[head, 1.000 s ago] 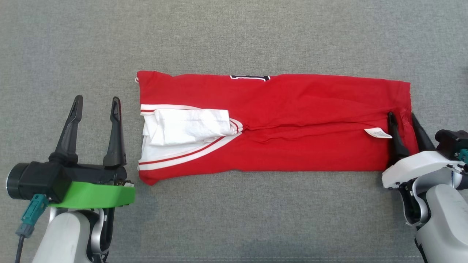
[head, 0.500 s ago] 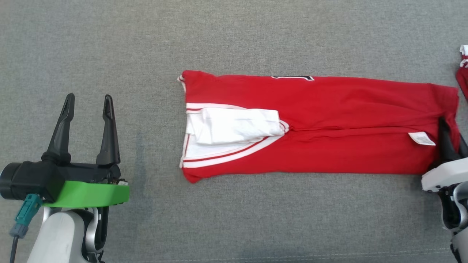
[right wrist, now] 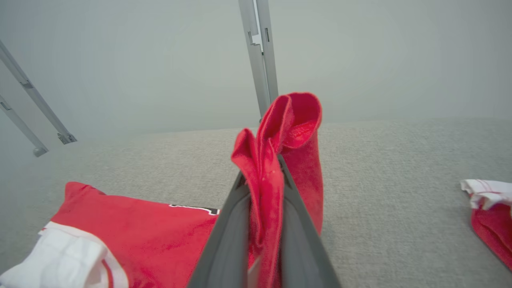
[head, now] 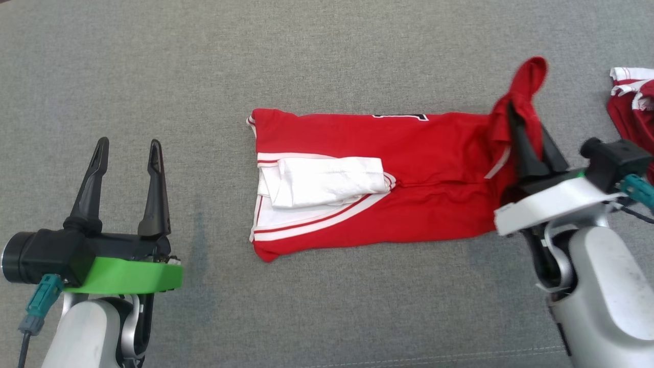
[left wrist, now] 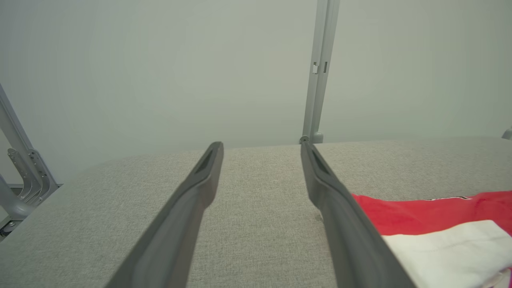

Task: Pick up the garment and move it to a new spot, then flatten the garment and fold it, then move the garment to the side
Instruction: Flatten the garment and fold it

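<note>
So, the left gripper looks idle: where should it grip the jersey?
Probably the jersey at its near left corner, coming from the left: that end lies flat, facing the open left gripper; the right gripper pinches the other end.

The garment's (head: 434, 174) right end is bunched between the right gripper's (head: 526, 122) fingers (head: 522, 153), covering their inner faces; the cloth below is masked by the white wrist (head: 554, 204); the black print (head: 401, 116) at the far edge shows as an unreadable sliver; a second red-and-white garment (head: 631, 102) at far right is cut by the picture's edge; the left wrist view crops the garment at right and bottom.
</note>
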Motion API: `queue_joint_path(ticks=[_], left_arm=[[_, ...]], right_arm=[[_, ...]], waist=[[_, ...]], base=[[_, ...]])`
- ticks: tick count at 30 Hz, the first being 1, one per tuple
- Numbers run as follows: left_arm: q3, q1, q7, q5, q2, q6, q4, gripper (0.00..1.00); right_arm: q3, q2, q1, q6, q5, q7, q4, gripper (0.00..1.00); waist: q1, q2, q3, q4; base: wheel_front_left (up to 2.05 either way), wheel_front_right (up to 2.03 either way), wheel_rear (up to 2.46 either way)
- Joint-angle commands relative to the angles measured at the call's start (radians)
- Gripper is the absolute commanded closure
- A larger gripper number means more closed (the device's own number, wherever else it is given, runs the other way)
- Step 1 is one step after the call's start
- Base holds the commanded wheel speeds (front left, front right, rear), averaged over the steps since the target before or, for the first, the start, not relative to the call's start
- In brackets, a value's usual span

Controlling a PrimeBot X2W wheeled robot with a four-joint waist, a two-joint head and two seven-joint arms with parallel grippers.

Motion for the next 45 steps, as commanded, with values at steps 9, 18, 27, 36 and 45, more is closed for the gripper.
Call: queue_joint_path(ticks=[9, 18, 27, 36, 45], left_arm=[[-0.021, -0.011, 0.005, 0.007, -0.001, -0.002, -0.006, 0.00], [-0.045, -0.043, -0.001, 0.002, -0.022, -0.014, 0.016, 0.00], [-0.052, -0.065, -0.005, 0.007, -0.033, -0.024, 0.038, 0.00], [-0.030, -0.058, -0.009, 0.011, -0.027, -0.019, 0.046, 0.00], [0.010, -0.020, -0.009, 0.000, -0.014, 0.003, 0.028, 0.00]], right_arm=[[0.275, 0.159, -0.096, 0.000, 0.026, 0.032, -0.057, 1.00], [0.548, 0.168, -0.212, 0.000, 0.189, -0.081, 0.109, 1.00], [0.636, 0.169, -0.303, 0.000, 0.265, -0.119, 0.242, 0.00], [0.537, 0.169, -0.289, 0.000, 0.165, -0.120, 0.120, 0.00], [0.182, 0.147, -0.130, 0.000, -0.086, -0.120, -0.012, 0.00]], waist=[[0.0000, 0.0000, 0.010, 0.028], [0.0000, 0.0000, 0.052, 0.087], [0.0000, 0.0000, 0.078, 0.108], [0.0000, 0.0000, 0.069, 0.074], [0.0000, 0.0000, 0.034, 0.023]], base=[[0.00, 0.00, 0.00], [0.00, 0.00, 0.00], [0.00, 0.00, 0.00], [0.00, 0.00, 0.00], [0.00, 0.00, 0.00]])
